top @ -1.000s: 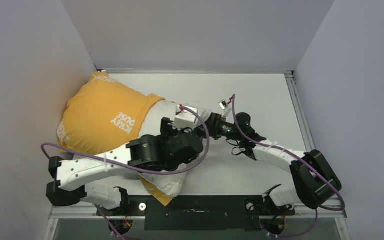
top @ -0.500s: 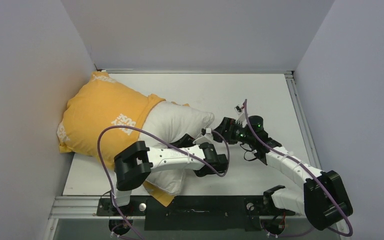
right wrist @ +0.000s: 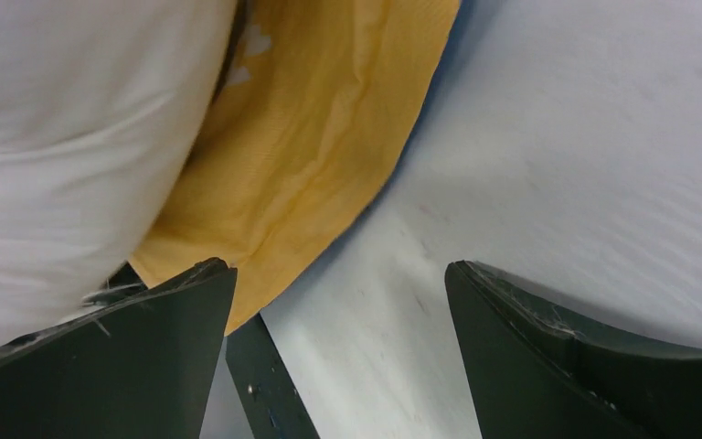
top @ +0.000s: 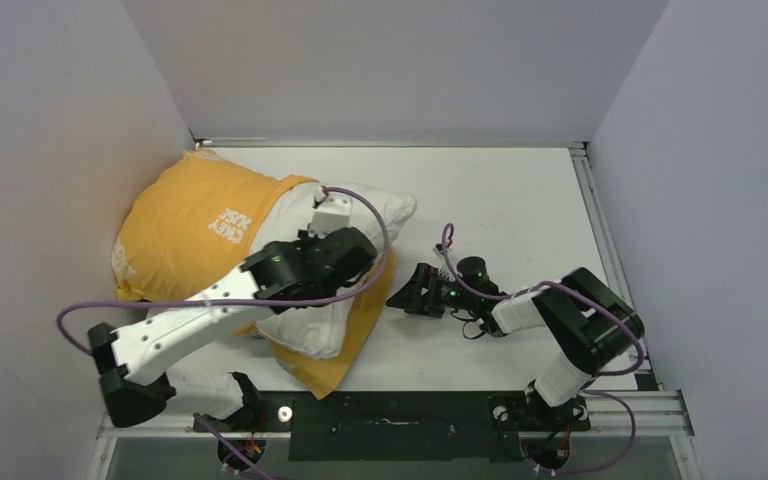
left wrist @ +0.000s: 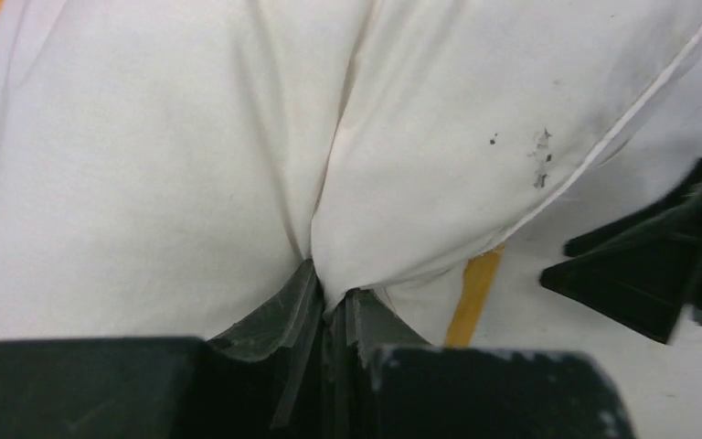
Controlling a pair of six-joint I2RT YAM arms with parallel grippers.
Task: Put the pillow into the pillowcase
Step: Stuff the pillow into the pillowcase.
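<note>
The orange-yellow pillowcase [top: 190,225] lies at the left of the table, against the wall. The off-white pillow [top: 375,205] sticks out of its mouth, and the rest of the pillow is inside. An orange flap [top: 360,325] of the case lies spread under the pillow's near end. My left gripper [top: 352,262] presses down on the pillow. In the left wrist view this gripper [left wrist: 334,288] is shut on a pinched fold of the pillow [left wrist: 146,165]. My right gripper [top: 405,295] rests low on the table beside the flap. It is open [right wrist: 334,270] with only bare table between its fingers, and the pillowcase edge [right wrist: 320,128] is just ahead.
White walls close in the table on the left, back and right. A metal rail [top: 600,235] runs along the right edge and a black base bar [top: 390,412] along the front. Bare table [top: 500,200] stretches to the right of the pillow.
My left arm swung back over the pillow and its gripper shut on the pillow's fabric. My right arm drew in and down toward the orange flap. The pillow shifted toward the back left.
</note>
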